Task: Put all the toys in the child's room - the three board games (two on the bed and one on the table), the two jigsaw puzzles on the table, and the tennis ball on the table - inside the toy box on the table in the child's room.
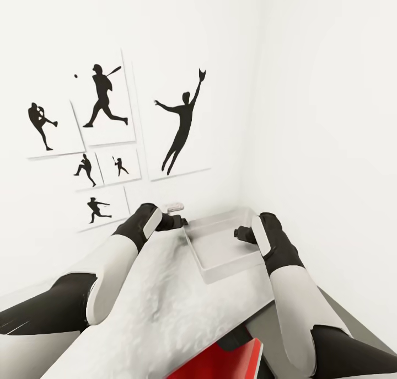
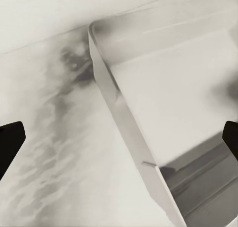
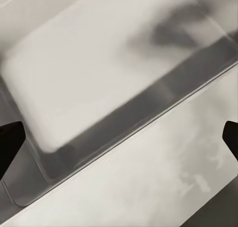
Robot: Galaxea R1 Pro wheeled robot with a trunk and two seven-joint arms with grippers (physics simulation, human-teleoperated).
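Hovering with jaws spread and empty, both grippers, left (image 1: 179,221) and right (image 1: 238,234), flank the empty toy box (image 1: 205,271) on the tabletop (image 1: 154,296); gripping its rims likely comes next.

Black sports pictures (image 1: 105,97) hung on the white wall (image 1: 320,92). A small pale thing (image 1: 175,206) sat below them. A red thing (image 1: 220,362) showed down low.

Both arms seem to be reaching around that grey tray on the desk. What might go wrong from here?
The toy box sits in the corner of the table, close to the right-hand wall, so the right gripper has little room and might bump the wall. The left gripper, open, straddles the tray's rim; lowering could knock the tray or shove it. A red object lies at the table's near edge; an elbow might brush it.
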